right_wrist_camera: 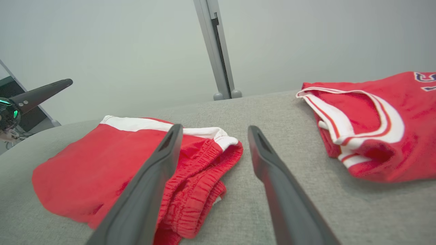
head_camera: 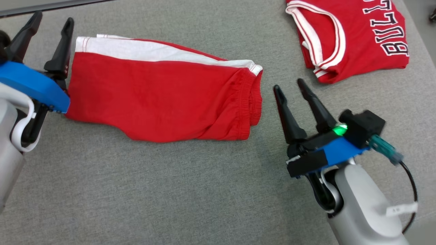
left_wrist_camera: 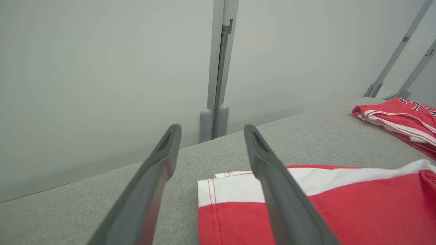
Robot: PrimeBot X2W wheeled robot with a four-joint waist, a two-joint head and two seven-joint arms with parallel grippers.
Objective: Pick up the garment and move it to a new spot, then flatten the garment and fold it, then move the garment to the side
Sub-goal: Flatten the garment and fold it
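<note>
Red shorts with a white side stripe lie folded flat on the grey surface, waistband to the right; they also show as the shorts and the shorts. My left gripper hangs open at the shorts' left hem, nothing between its fingers. To the right of the waistband my right gripper is open and empty, just off the cloth, its fingers apart.
A folded red jersey with white trim and dark lettering lies at the back right, also seen as the jersey and the jersey. The grey padded surface spreads bare in front. A pale wall and metal post stand behind.
</note>
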